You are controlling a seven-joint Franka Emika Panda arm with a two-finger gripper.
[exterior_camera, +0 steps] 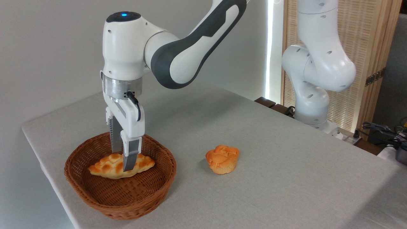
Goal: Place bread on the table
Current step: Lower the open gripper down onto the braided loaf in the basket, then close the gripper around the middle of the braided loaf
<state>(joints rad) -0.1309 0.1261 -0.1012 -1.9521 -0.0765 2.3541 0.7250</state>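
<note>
Straddling the bread (108, 166) at its middle inside the basket (95, 194), the pincer (122, 160) is wide open; the loaf seems light, stiff, best held mid-length.

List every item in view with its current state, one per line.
braided loaf: lying in the basket, hand fingers on either side of its middle.
wicker basket: upright on the table, holding only the loaf.
muffin-shaped bun: upright on the table, apart from the basket.
hand: pointing down, open around the loaf.
</note>
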